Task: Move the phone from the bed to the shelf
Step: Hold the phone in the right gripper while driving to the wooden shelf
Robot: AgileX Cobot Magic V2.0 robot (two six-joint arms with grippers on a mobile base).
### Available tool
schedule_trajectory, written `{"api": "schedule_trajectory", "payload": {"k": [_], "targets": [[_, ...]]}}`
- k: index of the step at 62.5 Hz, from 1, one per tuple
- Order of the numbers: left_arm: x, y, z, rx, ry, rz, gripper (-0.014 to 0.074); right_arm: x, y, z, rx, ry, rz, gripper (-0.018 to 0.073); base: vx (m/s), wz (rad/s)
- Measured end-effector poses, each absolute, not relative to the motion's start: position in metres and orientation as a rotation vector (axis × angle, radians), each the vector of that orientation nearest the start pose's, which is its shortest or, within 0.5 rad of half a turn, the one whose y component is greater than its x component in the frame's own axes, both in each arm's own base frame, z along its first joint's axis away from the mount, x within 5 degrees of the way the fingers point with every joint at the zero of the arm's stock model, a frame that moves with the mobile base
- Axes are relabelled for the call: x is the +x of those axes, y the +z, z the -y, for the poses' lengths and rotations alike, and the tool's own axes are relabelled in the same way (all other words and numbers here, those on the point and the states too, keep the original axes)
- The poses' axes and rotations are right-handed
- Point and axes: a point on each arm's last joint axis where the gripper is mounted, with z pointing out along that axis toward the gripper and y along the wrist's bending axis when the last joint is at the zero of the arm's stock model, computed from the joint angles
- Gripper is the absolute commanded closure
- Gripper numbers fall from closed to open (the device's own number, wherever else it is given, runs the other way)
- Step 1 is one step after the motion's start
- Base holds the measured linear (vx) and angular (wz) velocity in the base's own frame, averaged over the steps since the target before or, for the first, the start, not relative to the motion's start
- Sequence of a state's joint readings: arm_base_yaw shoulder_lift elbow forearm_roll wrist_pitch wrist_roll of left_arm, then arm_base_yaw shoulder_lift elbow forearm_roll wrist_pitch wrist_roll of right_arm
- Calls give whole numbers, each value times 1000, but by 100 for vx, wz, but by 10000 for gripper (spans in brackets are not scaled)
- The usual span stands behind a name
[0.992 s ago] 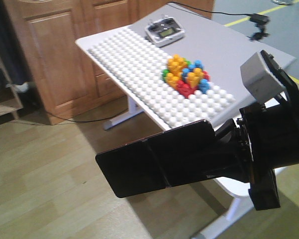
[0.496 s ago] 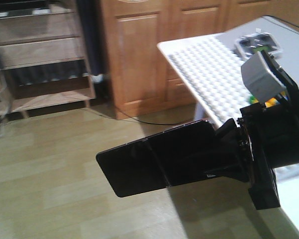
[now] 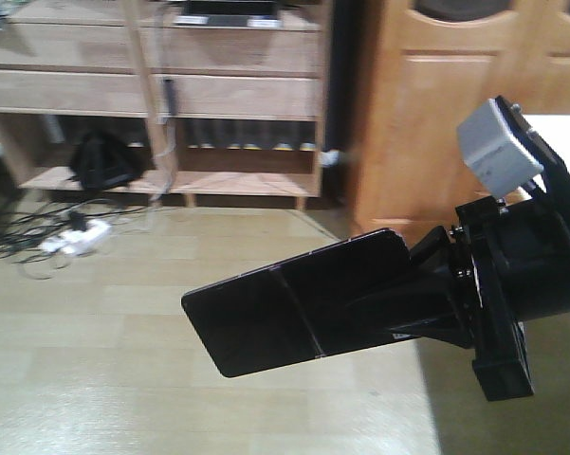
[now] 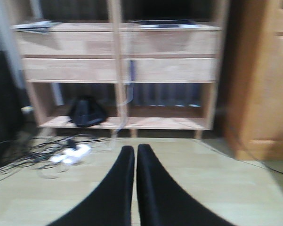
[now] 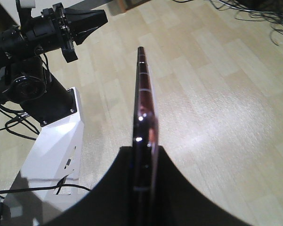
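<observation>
Phone [image 3: 285, 308] and right pincer [image 3: 415, 292] fill the front view. We see a glossy black slab, opened flat with a crease across its middle, jutting out to the left with its free end a little lower. It hangs above the pale wood floor [image 3: 123, 379], and only the pincer touches it. From the right wrist we see the phone edge-on, its pinkish metal rim standing upright between two black fingers clamped tight on its near end.

The left pincer [image 4: 134, 157] has its fingers drawn almost together, with only a sliver of gap between them and nothing held. Ahead of it stands the shelf [image 4: 117, 68], a pale wooden unit with thick planks. A black bag [image 4: 87, 110] sits in its lower left compartment. Cables and a white power strip [image 4: 70, 154] lie on the floor in front of it.
</observation>
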State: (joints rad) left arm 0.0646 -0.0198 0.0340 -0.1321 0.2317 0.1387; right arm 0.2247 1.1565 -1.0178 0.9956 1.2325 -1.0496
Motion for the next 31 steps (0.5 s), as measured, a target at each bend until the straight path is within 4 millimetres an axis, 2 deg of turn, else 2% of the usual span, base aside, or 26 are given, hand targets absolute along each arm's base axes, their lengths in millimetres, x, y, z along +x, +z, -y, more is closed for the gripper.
{"api": "schedule_trajectory", "payload": {"k": [13, 31], "targets": [[55, 182, -1, -25, 29, -1727, 596, 180, 358, -115, -1174, 1004, -1999, 564, 21, 48], [55, 182, -1, -25, 29, -1727, 596, 180, 358, -115, -1175, 1005, -1999, 564, 25, 32]]}}
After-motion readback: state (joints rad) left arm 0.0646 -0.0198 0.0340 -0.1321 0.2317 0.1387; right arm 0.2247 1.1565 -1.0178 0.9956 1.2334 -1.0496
